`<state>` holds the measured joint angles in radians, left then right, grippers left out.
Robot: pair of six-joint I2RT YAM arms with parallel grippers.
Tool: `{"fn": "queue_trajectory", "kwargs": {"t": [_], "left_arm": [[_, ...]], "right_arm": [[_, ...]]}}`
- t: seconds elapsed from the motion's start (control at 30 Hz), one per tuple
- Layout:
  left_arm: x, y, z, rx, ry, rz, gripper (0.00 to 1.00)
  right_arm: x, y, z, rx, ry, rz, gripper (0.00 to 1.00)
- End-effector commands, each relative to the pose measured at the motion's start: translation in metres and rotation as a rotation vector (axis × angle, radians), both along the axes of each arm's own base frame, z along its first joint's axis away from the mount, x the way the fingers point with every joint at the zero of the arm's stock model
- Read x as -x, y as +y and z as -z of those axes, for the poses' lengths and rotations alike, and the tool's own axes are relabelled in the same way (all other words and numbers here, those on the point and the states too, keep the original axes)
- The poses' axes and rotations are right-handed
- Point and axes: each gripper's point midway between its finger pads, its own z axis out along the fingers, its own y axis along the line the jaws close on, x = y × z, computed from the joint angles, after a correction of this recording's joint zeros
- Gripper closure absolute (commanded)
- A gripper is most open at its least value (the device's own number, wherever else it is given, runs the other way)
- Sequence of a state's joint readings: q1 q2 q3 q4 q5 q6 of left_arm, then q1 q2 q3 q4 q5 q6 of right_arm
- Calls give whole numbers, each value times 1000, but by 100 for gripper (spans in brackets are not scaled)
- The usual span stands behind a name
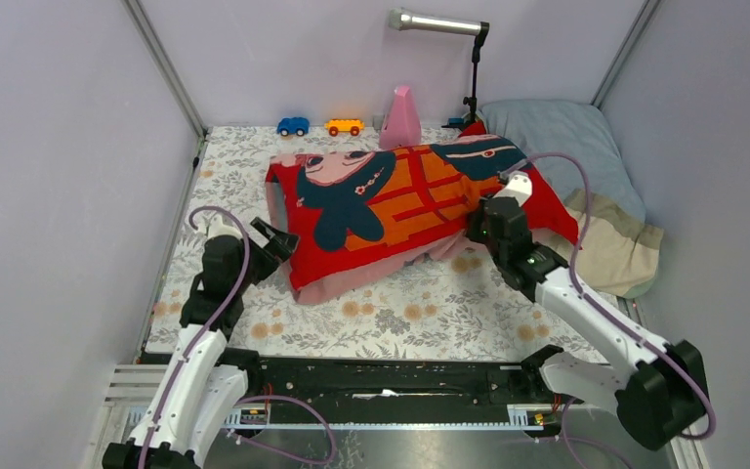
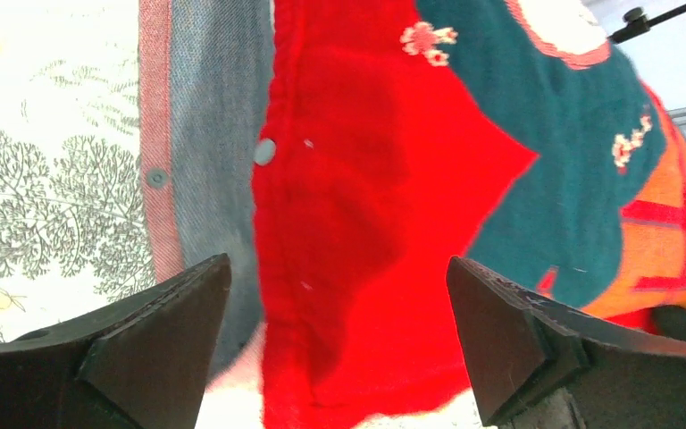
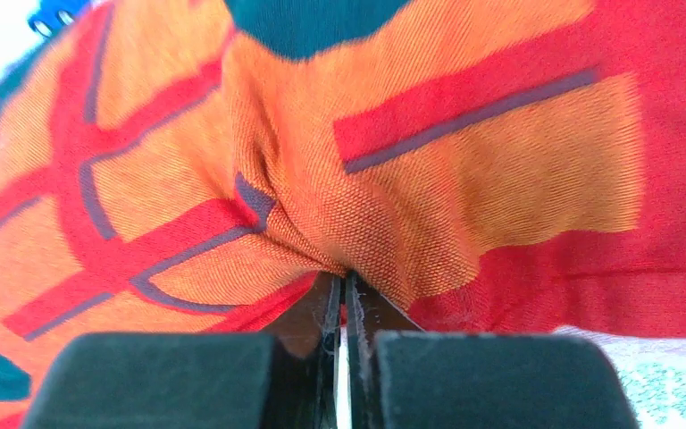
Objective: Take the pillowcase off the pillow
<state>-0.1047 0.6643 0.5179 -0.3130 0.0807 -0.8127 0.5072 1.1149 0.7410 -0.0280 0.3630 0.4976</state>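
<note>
A stuffed pillowcase [image 1: 400, 200], printed in red, orange and dark teal with a big cartoon figure, lies across the middle of the flowered tabletop [image 1: 430, 308], slanting from the left side toward the far right corner. The pillow is wrapped inside it and cannot be made out clearly. The right gripper [image 1: 483, 220] is at the near right side of the bundle, its jaws closed tight on a puckered fold of orange cloth, which bunches into creases around the pinch. The left gripper [image 1: 271, 239] hovers at the left end, jaws spread as wide as they go and holding nothing; between them hangs the red hem with a small snap button [image 2: 265, 151], and a blue-grey lining shows beside it. The cover looks like thick, soft knit: limp, likely to stretch and slide rather than lift as one piece. The filling probably makes the bundle plump and yielding, so a grip may catch both layers. The hemmed opening at the left end seems the best place to take hold, with the single layer pinched well clear of the filling.
</note>
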Motion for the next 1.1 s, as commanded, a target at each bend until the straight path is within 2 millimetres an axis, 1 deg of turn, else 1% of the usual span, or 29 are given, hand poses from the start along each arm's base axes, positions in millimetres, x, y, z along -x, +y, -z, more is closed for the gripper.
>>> {"fn": "queue_trajectory", "kwargs": {"t": [0.0,0.03,0.07,0.1,0.13,0.17,0.2,0.27,0.33,0.37,0.43,0.5,0.53,0.57,0.63,0.7,0.77,0.8,0.83,0.97,1.0,1.07], "left_arm": [[-4,-12,-2,84,-105,38,1],[-4,-15,-1,83,-113,61,1],[-4,-17,-1,78,-118,77,1],[-4,-18,-1,68,-115,88,1],[-4,-19,0,60,-108,99,1],[-4,-20,-1,52,-104,114,1],[-4,-22,0,47,-100,133,1],[-4,-28,1,42,-97,177,1],[-3,-33,3,42,-97,212,1],[-3,-35,4,46,-99,224,1],[-3,-36,6,50,-98,230,1],[-3,-35,5,52,-101,224,1],[-3,-34,5,49,-102,215,1],[-4,-31,4,44,-100,199,1],[-5,-22,3,24,-92,143,1],[-7,-3,6,-8,-70,30,1],[-4,16,14,-36,-25,-82,1],[-3,24,15,-52,-15,-120,1],[-2,28,17,-63,-4,-142,1],[2,32,21,-69,3,-165,1],[2,33,21,-65,-1,-167,1],[3,33,21,-62,-3,-171,1]], "right_arm": [[-4,-46,-65,2,-223,163,98],[-1,-37,-77,-27,-260,105,91],[3,-32,-88,-48,-288,64,83],[5,-28,-97,-59,-299,38,77],[8,-25,-104,-63,-302,14,68],[9,-21,-112,-55,-305,-17,54],[12,-18,-114,-43,-283,-48,39],[13,-4,-119,-28,-251,-134,20],[16,17,-124,-53,-221,-248,6],[17,26,-125,-67,-205,-294,1],[18,47,-124,-109,-164,-381,0],[15,63,-120,-125,-122,-409,0],[13,71,-117,-92,-110,-391,0],[12,80,-112,-19,-108,-366,0],[19,108,-104,130,-121,-381,1],[23,137,-97,141,-102,-440,0],[27,162,-87,104,-67,-510,0],[29,173,-82,98,-55,-534,0],[32,185,-73,118,-40,-560,0],[44,228,-44,282,-22,-627,0],[45,240,-41,309,-17,-645,0],[51,258,-27,355,12,-677,0]]}}
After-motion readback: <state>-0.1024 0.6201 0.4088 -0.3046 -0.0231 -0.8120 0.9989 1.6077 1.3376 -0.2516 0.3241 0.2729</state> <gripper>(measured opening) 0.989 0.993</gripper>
